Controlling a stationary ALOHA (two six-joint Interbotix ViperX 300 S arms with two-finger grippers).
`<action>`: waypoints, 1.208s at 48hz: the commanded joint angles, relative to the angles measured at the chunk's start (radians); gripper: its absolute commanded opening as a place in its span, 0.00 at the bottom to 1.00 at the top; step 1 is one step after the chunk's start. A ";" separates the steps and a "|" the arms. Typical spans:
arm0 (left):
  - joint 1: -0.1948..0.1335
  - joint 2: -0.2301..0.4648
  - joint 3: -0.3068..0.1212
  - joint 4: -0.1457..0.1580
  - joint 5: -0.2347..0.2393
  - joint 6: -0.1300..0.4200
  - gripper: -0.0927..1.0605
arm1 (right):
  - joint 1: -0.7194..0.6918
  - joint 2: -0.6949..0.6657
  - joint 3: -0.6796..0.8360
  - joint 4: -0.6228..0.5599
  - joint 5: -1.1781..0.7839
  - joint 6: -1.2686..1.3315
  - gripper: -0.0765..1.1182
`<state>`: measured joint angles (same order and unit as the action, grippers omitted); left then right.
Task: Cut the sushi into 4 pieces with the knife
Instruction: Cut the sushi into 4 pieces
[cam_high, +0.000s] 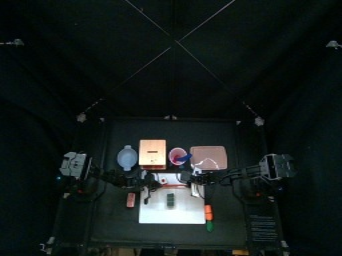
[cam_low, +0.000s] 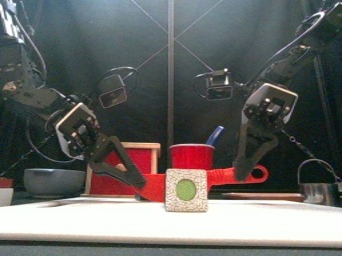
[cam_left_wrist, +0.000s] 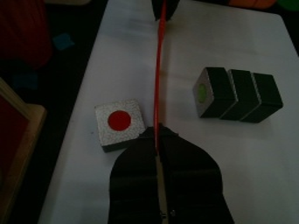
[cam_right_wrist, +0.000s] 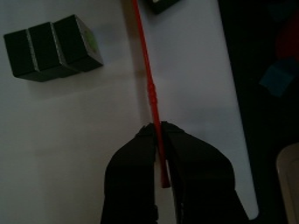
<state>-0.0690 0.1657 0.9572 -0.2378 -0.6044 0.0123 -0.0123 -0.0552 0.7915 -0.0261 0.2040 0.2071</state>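
The sushi roll (cam_high: 173, 200) lay on the cutting board (cam_high: 177, 217); behind it we found bowl (cam_high: 127, 157), box (cam_high: 152, 152), cup (cam_high: 178, 155), tray (cam_high: 210, 157), left to right.

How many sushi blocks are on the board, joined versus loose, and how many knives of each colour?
joined sushi blocks: 3
loose sushi block: 1
red knife: 1
blue knife: 1
total: 6

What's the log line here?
left gripper, right gripper: shut on red knife | sushi piece: apart | three-block roll: joined
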 joint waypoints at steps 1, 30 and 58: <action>0.009 -0.072 -0.009 0.023 0.028 -0.003 0.25 | 0.005 -0.075 -0.037 0.003 0.017 0.003 0.16; -0.129 -0.183 -0.015 0.049 0.115 -0.014 0.25 | 0.135 -0.115 -0.038 0.075 0.014 0.003 0.16; -0.146 -0.077 -0.052 0.032 0.118 -0.014 0.25 | 0.129 -0.043 -0.038 0.075 -0.002 0.003 0.16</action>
<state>-0.2117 0.0782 0.9311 -0.2056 -0.4909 -0.0031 0.1212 -0.1012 0.7777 0.0522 0.2163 0.2102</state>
